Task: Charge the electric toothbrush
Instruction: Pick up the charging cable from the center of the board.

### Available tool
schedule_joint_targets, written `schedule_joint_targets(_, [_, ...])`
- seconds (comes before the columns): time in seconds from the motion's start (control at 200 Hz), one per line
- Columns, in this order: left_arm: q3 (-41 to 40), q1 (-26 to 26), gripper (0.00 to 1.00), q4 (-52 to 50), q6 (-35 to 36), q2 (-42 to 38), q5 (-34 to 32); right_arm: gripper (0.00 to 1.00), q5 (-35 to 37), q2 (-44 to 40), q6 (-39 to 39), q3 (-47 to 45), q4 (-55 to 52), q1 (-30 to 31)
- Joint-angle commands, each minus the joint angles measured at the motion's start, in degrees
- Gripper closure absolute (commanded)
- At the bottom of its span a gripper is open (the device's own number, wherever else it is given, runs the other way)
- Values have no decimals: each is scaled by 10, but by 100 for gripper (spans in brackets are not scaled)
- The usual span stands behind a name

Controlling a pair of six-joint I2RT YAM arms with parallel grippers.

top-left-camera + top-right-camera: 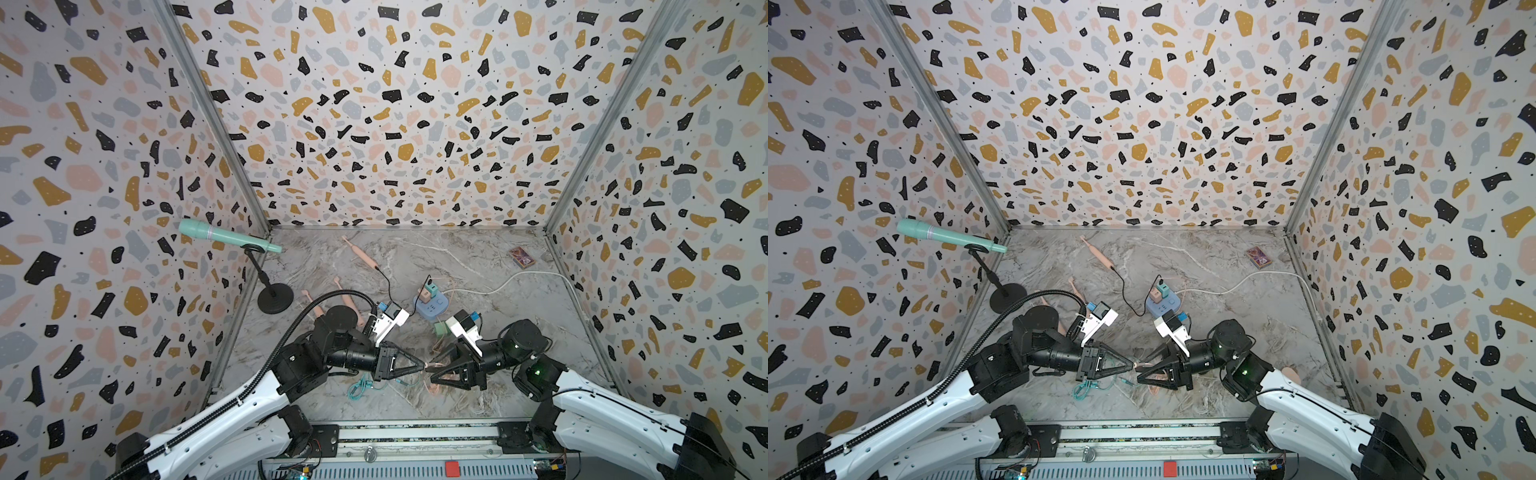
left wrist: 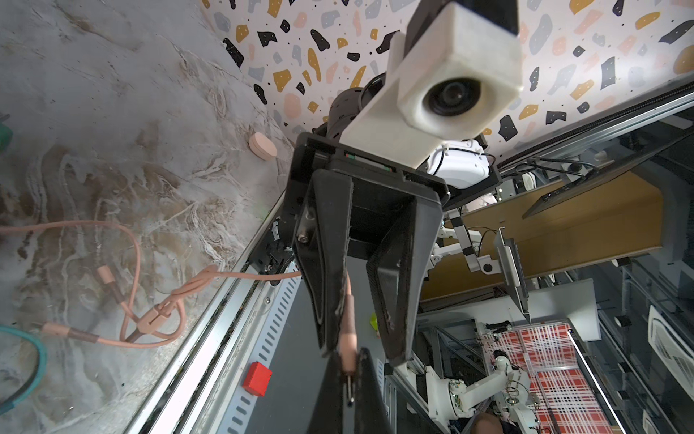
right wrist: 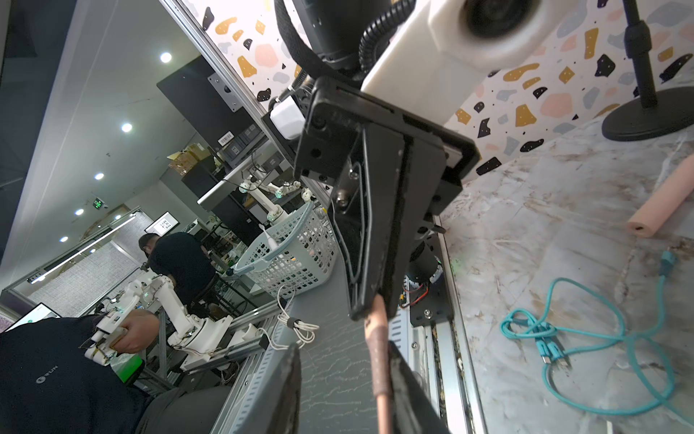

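While in L hand (image 1: 423, 365): 1 plug (image 2: 348, 353)

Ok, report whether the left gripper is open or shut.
Shut: in the right wrist view the left gripper pinches the pink cable, fingers together.

The walls (image 1: 395, 124) show terrazzo: black, mustard, pink and grey flecks on white. The tabletop (image 1: 498, 332) is grey-brown marble. The microphone (image 1: 224, 236) is mint, the toothbrush (image 1: 365, 255) pink, the power strip (image 1: 432, 309) blue. There is a pink cable (image 2: 244, 275) and a teal cable (image 3: 544, 344).
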Motion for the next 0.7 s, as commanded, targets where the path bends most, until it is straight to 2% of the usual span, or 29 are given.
schedule_joint_targets(0.0, [-9, 3, 100, 30, -6, -10, 1, 64, 12, -3, 30, 2, 65, 4])
schedule_joint_targets(0.24, [-10, 4, 100, 32, -6, -13, 2, 73, 48, 6, 46, 13, 50, 3])
schedule_joint_targets(0.496, [-10, 4, 100, 32, -7, -14, 1, 79, 53, 9, 67, 28, 61, 7])
schedule_joint_targets(0.696, [-13, 4, 100, 37, -9, -16, -1, 79, 46, 4, 57, 29, 44, 7])
